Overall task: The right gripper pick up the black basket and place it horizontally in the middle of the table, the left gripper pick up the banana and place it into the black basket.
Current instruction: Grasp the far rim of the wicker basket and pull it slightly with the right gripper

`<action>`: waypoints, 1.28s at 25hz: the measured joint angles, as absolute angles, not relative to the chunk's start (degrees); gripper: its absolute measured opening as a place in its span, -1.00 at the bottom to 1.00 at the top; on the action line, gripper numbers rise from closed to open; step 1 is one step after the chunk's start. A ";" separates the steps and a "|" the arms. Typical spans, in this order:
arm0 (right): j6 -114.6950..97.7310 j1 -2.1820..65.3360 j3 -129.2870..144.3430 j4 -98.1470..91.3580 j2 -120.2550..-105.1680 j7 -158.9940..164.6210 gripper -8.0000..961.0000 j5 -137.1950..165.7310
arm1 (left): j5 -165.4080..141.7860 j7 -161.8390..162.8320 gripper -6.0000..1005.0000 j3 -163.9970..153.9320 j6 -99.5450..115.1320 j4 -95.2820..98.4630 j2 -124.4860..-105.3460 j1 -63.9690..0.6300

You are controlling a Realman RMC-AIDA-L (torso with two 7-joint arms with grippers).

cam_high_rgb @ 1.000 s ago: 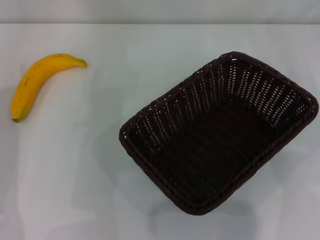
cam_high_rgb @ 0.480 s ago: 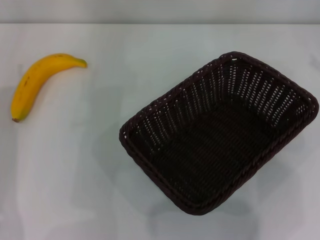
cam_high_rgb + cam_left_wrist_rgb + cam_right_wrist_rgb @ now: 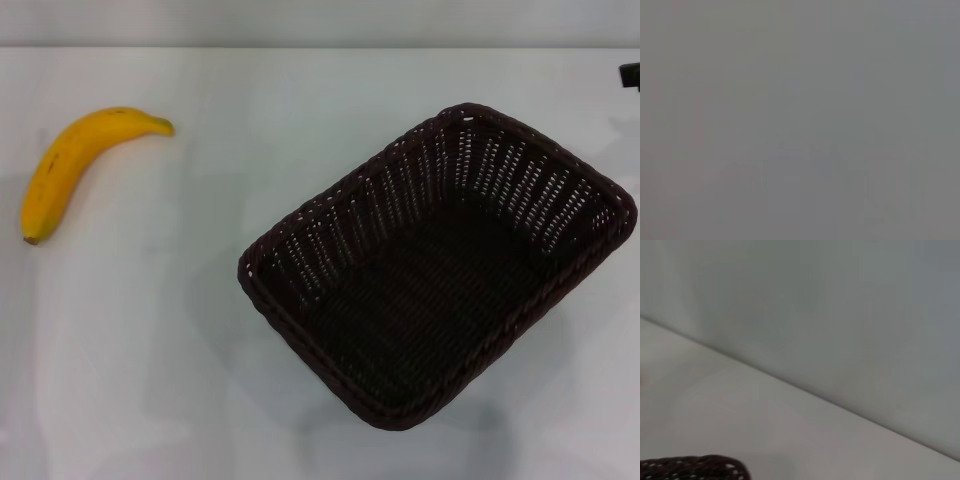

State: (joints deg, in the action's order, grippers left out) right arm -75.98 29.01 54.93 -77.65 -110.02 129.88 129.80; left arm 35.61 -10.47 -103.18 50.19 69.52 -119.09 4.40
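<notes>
The black basket (image 3: 440,265) stands on the white table (image 3: 180,330) at the right, turned at an angle, open side up and empty. A bit of its braided rim shows in the right wrist view (image 3: 695,467). The yellow banana (image 3: 75,165) lies at the far left of the table, well apart from the basket. A small black part of my right gripper (image 3: 630,75) shows at the right edge, beyond the basket's far corner; it is the tip of one finger. My left gripper is out of view; the left wrist view is plain grey.
The table's far edge meets a grey wall (image 3: 320,20) at the back. The right wrist view shows the same wall (image 3: 840,315) above the tabletop.
A black part of my right gripper has come into the head view at the right edge. The basket and the banana have not moved.
</notes>
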 joint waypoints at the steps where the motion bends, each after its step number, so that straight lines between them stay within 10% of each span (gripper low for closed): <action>1: -76.51 29.41 54.98 -77.70 -110.05 129.49 0.73 130.05 | 35.60 -10.46 0.57 -103.30 50.19 69.52 -119.09 4.39; 32: -86.06 34.20 61.03 -73.82 -112.27 115.89 0.70 132.68 | 34.94 -8.25 0.57 -104.06 50.22 68.34 -119.00 4.01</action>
